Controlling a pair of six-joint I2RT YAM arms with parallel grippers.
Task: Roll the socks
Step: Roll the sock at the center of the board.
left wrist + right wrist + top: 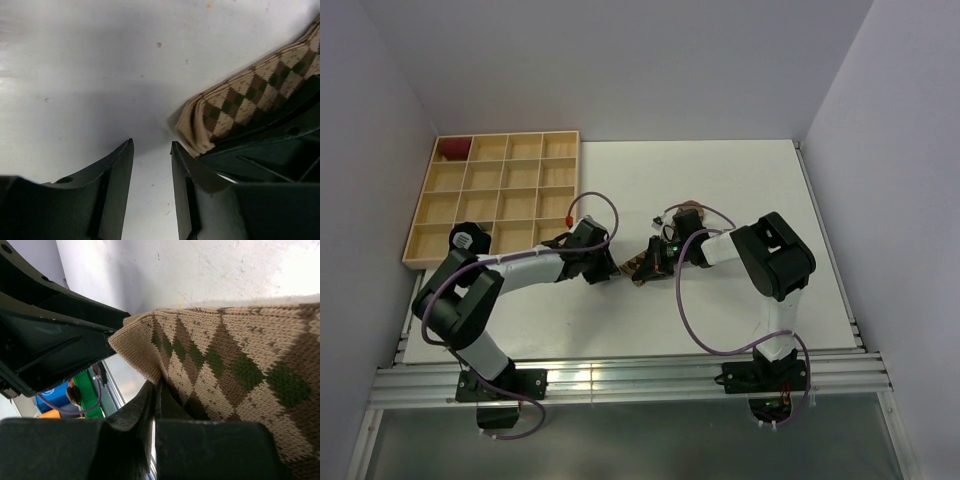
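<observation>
A white table [740, 190] stands between pale lilac walls [620, 60], wooden grid tray [485, 177] rear-left.

White desk [720, 180] with a light wooden organizer tray [576, 170] sitting at its far left corner, split into a grid of little square compartments. There's a small dark red bundle [453, 148] in the far-left corner compartment. Aluminium rails [640, 380] run along the desk's near edge.

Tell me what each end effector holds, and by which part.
The right end effector is shut on the tan argyle sock, pinching its edge near one end. The left end effector holds nothing; the sock lies beside it.
</observation>
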